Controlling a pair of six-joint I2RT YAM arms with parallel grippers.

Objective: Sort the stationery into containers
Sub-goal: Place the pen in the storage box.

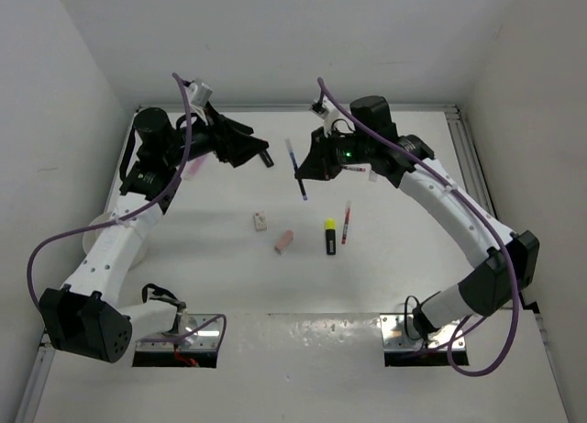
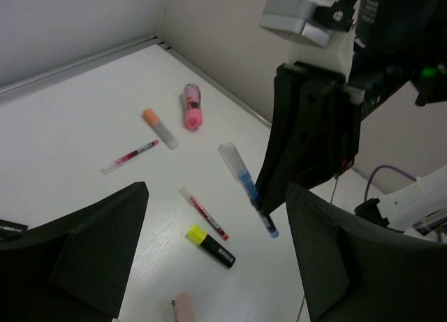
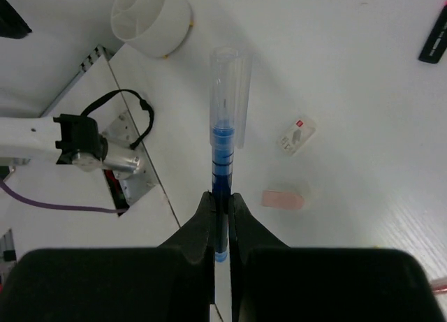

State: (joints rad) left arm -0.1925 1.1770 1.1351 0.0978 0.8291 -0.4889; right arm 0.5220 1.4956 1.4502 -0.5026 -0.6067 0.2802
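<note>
My right gripper [image 3: 221, 200] is shut on a thin blue pen [image 3: 223, 147] and holds it above the table, also seen in the top view [image 1: 295, 166]. My left gripper [image 1: 261, 152] is open and empty, just left of the pen. On the table lie a whitish eraser [image 1: 260, 221], a pink eraser [image 1: 284, 241], a yellow-capped highlighter [image 1: 329, 237] and a red pen [image 1: 347, 221]. The left wrist view shows a pink-capped highlighter [image 2: 192, 107], an orange-capped marker [image 2: 160, 128] and another red pen [image 2: 130, 155]. The white tub [image 3: 152, 18] stands by the left arm's base. The pink cup is not clearly visible.
The left arm's base and its cable [image 3: 84, 140] lie near the tub. White walls close the table at the back and sides, with a rail [image 1: 463, 148] at the right. The right gripper's body [image 2: 307, 140] hangs close in front of my left fingers.
</note>
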